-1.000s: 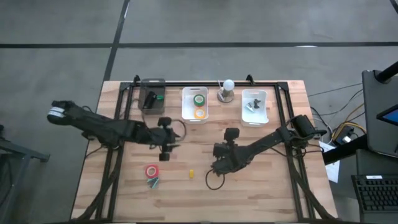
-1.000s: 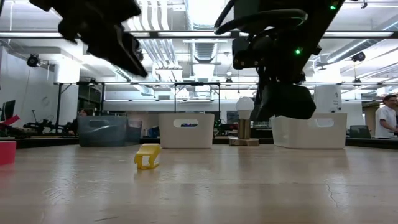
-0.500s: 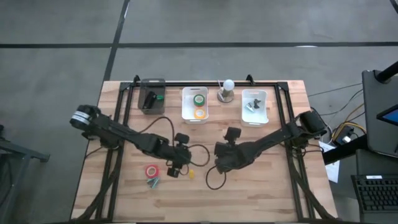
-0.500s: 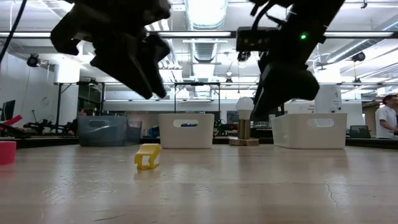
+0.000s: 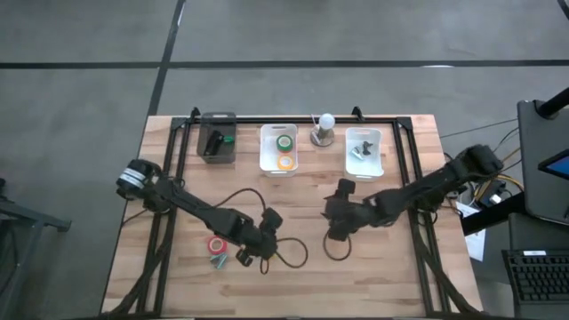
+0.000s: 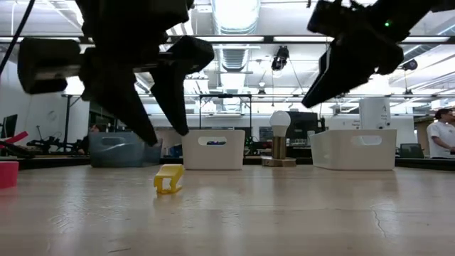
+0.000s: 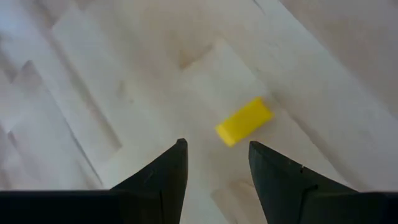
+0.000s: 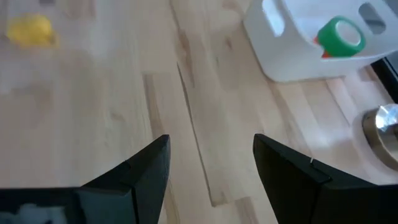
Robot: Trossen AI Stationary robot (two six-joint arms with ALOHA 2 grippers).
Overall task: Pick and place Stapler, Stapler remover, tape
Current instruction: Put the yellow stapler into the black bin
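Note:
A small yellow plastic piece [image 7: 244, 121] lies on the bare wood; it also shows in the low view [image 6: 168, 178]. My left gripper [image 7: 214, 163] is open and hangs just above it, a finger on either side in the low view [image 6: 166, 134], touching nothing. My right gripper [image 8: 211, 158] is open and empty, raised over the table's middle [image 5: 336, 228]. A red tape roll [image 5: 216, 244] lies flat near the front left. The black stapler [image 5: 213, 142] lies in a dark bin. Green and orange rolls [image 5: 285, 151] lie in a white bin.
A small grey-green item [image 5: 219, 260] lies beside the red roll. Three bins stand along the far edge: dark [image 5: 204, 153], white [image 5: 267, 164], white [image 5: 378, 167] with dark items. A bulb on a stand [image 5: 324, 130] stands between the white bins. Cables loop under both wrists.
My left gripper has gone toward the table's near edge and a little right, coming down over the yellow piece. My right gripper has stayed roughly in place. The yellow piece has stayed where it was.

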